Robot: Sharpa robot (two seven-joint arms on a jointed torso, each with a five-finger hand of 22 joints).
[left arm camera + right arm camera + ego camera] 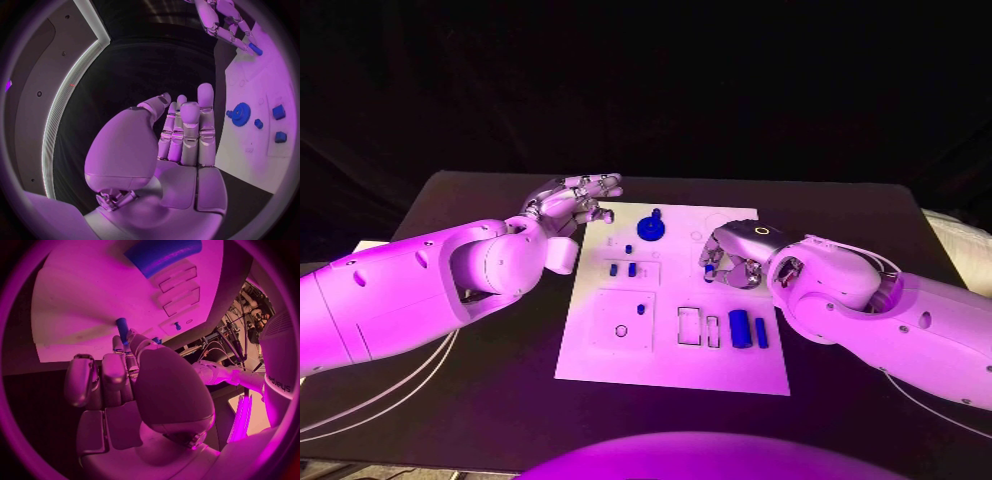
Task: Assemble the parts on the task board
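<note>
A black table (473, 200) spreads across the middle, its far edge straight and its near corners running out of sight. Behind it hangs a dark curtain (646, 80), folds just visible, swallowing the whole back of the scene. From the left wrist view, a pale wall panel (37, 90) curves up one side, edged by a bright light strip (62, 105). Purple light washes everything.

2 smooth white arm shells; silver segmented left robot hand (574, 203), right robot hand (733, 255); thin cables alongside arms.
</note>
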